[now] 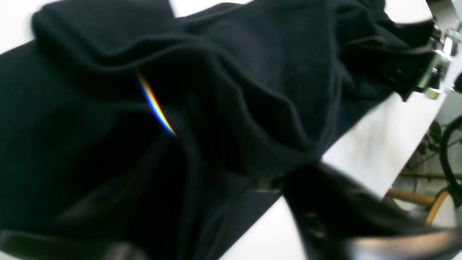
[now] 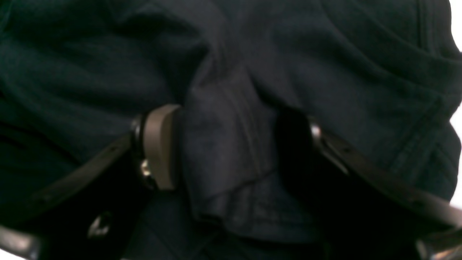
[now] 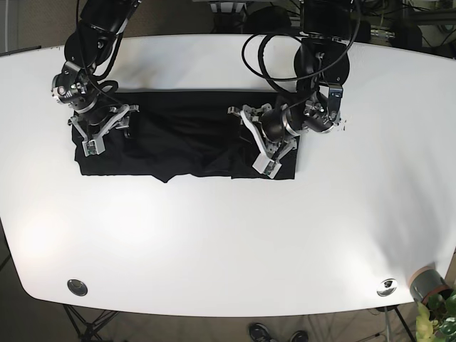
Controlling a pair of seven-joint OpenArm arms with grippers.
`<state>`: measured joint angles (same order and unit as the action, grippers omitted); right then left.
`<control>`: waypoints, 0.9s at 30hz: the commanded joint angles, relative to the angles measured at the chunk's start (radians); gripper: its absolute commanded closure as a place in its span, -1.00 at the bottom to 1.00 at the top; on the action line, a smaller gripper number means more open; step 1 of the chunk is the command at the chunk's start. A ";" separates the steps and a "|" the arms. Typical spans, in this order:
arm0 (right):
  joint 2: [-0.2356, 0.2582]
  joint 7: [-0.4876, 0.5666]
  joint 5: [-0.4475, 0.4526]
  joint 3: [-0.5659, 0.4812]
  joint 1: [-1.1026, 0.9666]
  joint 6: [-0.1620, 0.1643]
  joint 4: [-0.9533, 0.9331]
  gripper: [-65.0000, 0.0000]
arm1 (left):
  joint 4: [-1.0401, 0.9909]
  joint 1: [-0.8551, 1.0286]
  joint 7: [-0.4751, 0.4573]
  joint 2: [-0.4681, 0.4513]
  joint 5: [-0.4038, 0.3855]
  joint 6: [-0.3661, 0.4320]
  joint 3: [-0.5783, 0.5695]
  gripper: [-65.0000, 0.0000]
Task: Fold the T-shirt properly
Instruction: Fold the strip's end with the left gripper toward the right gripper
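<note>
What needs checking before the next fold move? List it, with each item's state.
1. Right gripper has cloth between its fingers: ok; a fold of the T-shirt sits there, but the jaws look apart.
2. Left gripper over the shirt's other end: ok.
3. Left gripper's grip on cloth: cannot tell; wrist view is blurred.
4. Shirt flat: not ok; it is bunched and wrinkled.
5. Shirt fully on the table: ok.

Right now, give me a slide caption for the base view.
Both grippers, left and right, work a black T-shirt on the white table.
</note>
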<state>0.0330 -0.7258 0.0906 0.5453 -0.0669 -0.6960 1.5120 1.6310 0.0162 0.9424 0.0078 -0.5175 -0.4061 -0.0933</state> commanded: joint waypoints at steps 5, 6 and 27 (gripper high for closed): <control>0.000 -0.051 -0.018 -0.004 -0.003 -0.002 0.000 -0.21 | 0.024 -0.055 -0.020 0.001 -0.022 0.184 -0.085 -0.29; 0.000 -0.051 -0.018 -0.004 -0.003 -0.002 0.000 -0.21 | 0.025 -0.066 -0.020 -0.002 -0.022 0.212 -0.122 -0.34; -0.006 -0.051 -0.018 -0.004 -0.001 -0.002 0.000 -0.21 | 0.242 -0.089 -0.018 -0.068 0.059 0.121 -0.082 -0.35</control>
<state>0.0280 -0.7258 0.0925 0.5434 -0.0666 -0.6968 1.5127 1.8542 -0.0620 0.9455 -0.0406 -0.4469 -0.2729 -0.2039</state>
